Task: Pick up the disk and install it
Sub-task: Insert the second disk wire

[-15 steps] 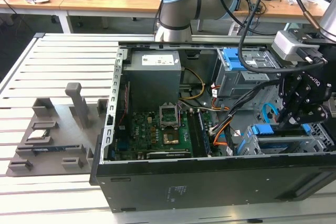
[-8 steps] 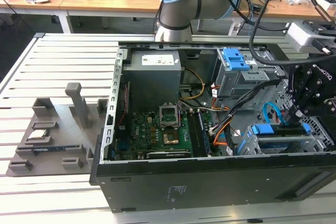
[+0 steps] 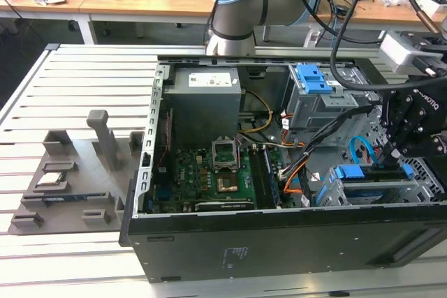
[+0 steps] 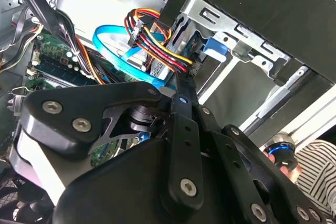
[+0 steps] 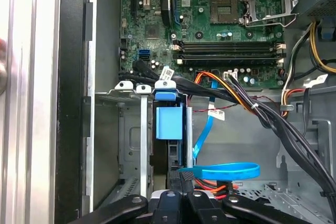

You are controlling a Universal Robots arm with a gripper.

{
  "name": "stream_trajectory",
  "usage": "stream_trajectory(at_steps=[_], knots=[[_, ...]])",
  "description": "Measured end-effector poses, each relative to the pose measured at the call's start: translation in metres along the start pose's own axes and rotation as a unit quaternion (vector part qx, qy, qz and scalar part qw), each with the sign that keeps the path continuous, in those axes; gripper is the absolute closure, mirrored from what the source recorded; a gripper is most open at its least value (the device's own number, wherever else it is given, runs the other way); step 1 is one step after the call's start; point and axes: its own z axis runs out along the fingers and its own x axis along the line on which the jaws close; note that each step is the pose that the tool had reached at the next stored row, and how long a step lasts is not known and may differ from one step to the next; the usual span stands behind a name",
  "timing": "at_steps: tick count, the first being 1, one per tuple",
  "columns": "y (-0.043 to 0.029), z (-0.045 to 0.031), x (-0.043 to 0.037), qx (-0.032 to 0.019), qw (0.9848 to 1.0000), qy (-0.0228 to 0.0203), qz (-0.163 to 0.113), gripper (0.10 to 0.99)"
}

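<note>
So the disk [image 5: 169,121] is sitting edge-up in the drive cage [image 5: 131,129] at the front corner of the case [image 3: 279,242]. In the first wrist view its blue bracket sticks out between the cage's metal rails. In the exterior view it's the dark slab with the blue tab, [image 3: 370,172], right under the arm. The end effector [image 5: 181,173] is at the cable end of the disk with its fingers drawn narrow, tips basically together. I honestly can't tell if they're pinching the disk's edge or just resting against it. The biggest worry, I think, is the wiring. The flat blue data cable [image 5: 226,171] loops right beside the fingertips, and the red/yellow/orange power bundle [image 4: 152,35] hangs just next to them in the second wrist view. Any push or sideways drift could snag a loop, or trap it between disk and cage. Second thing: if the bracket isn't square in the rails, pushing could cock it and jam it halfway instead of seating it. And with the tips that narrow there's not much contact, so they could slide off the edge toward the motherboard [image 5: 210,24].
</note>
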Motion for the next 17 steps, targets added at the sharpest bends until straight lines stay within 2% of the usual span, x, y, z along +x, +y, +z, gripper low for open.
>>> stream_trajectory(at_steps=[2, 3, 4, 5, 6, 8, 10, 17], knots=[[0.0005, -0.0067, 0.0005, 0.0001, 1.0000, 0.0002, 0.000, 0.980], [0.0010, -0.0136, 0.0009, 0.0001, 1.0000, 0.0003, 0.000, 0.980], [0.0018, -0.0237, 0.0016, 0.0000, 1.0000, 0.0003, 0.000, 0.980], [0.0024, -0.0305, 0.0021, 0.0001, 1.0000, 0.0003, 0.000, 0.980], [0.0026, -0.0341, 0.0023, 0.0001, 1.0000, 0.0003, 0.000, 0.980], [0.0039, -0.0508, 0.0034, 0.0001, 1.0000, 0.0003, 0.000, 0.980], [0.0042, -0.0553, 0.0037, 0.0000, 1.0000, 0.0003, 0.000, 0.980], [0.0043, -0.0562, 0.0038, 0.0000, 1.0000, 0.0003, 0.000, 0.980]])
